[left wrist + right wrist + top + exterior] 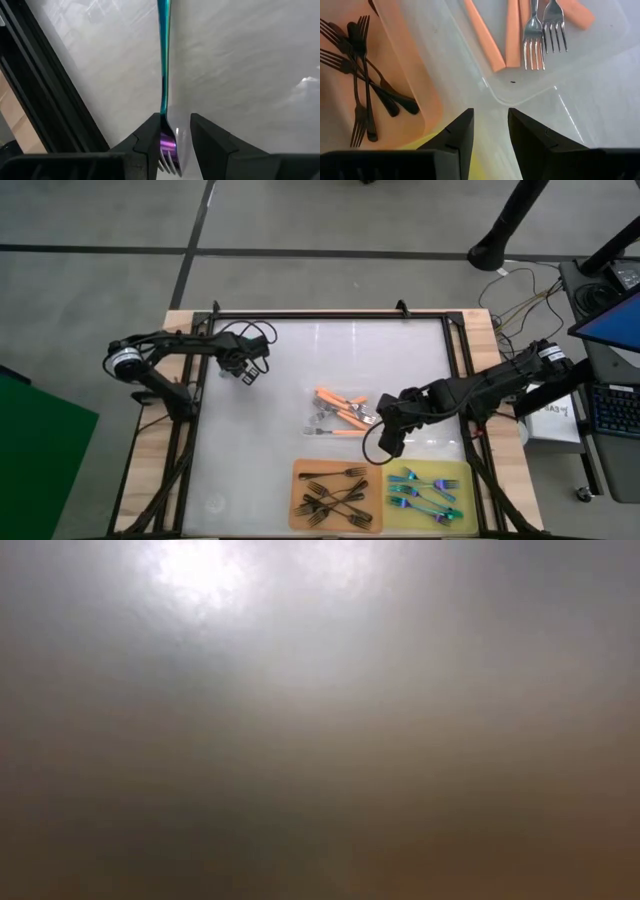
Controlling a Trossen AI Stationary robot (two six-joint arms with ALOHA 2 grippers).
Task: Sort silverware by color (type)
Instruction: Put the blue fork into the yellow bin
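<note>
Sorting looked nearly finished. Black forks [335, 495] lay on the orange mat [297, 510], iridescent forks [422, 492] on the yellow mat [465, 475] beside it, and orange-handled forks [340, 408] just beyond the orange mat. The left gripper [174, 145], far from that mat, clamped one iridescent fork [163, 75]. The right gripper [490, 122] hovered empty and apart near the mat's edge. Nothing blocked the way.

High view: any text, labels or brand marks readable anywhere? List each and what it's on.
None can be read.
White box off the table's right edge, beside the right arm: dark print on it, too small to read.
Forks, mats, table, arms: no visible markings.
Low view: only blur, nothing to read.
</note>
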